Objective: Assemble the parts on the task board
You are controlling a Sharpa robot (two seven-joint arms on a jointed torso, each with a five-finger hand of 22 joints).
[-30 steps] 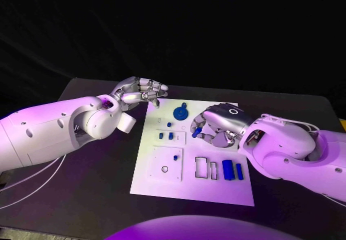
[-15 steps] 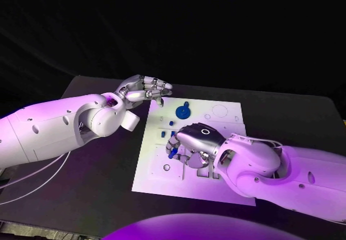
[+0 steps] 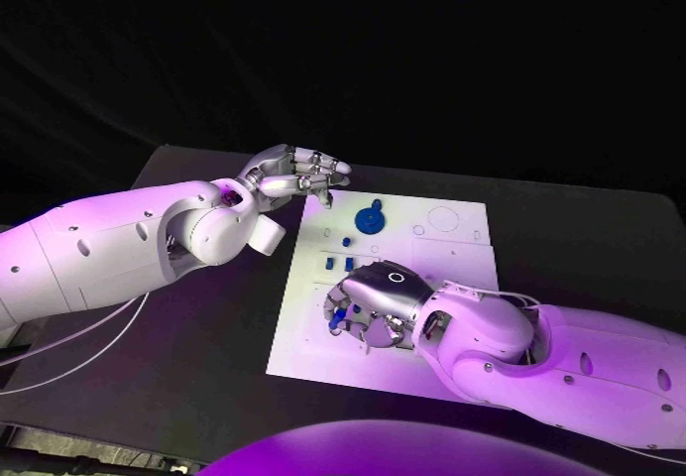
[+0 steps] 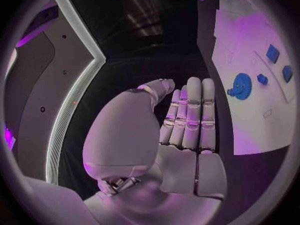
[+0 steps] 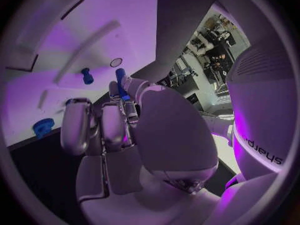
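Right hand (image 3: 375, 302) fingers clamped on a blue part (image 3: 336, 315) mid task board (image 3: 443, 248), left hand (image 3: 293, 176) fingers curled together at its far-left corner

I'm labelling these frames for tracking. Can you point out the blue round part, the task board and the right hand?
blue round part (image 3: 372, 217), head view, centre of its disc.
task board (image 3: 458, 248), head view, bare white area near its far right corner.
right hand (image 3: 375, 297), head view, silver back of the hand.
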